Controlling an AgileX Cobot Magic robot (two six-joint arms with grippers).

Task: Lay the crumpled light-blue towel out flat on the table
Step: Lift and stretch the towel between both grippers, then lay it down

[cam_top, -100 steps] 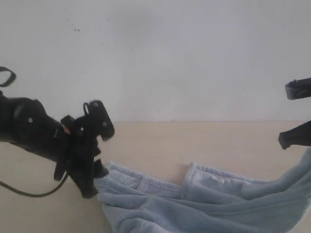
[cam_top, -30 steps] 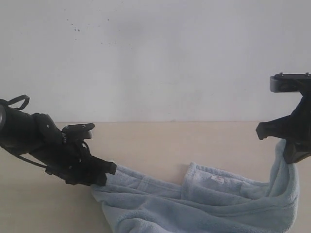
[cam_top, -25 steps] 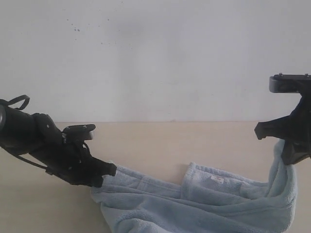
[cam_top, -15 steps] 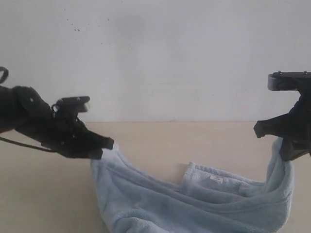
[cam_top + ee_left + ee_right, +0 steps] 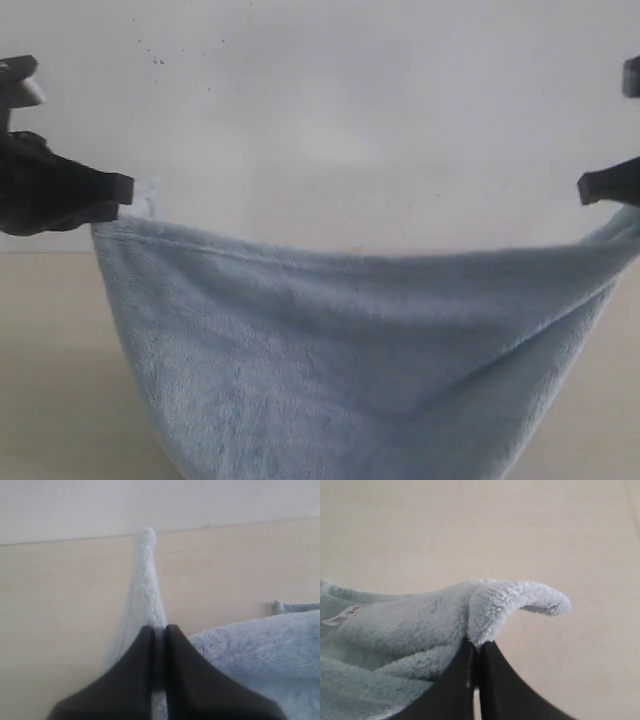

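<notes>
Fluffy blue towel (image 5: 350, 340) is pinched at both top corners by the closed left claw (image 5: 122, 192) and right claw (image 5: 588, 188), top edge stretched between them above the worktop (image 5: 50, 380).

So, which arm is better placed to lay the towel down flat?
Neither alone, I think. The left gripper and the right gripper are each shut on a top corner of the towel, at similar height, with it hanging between them over the table. Both should lower together.
</notes>
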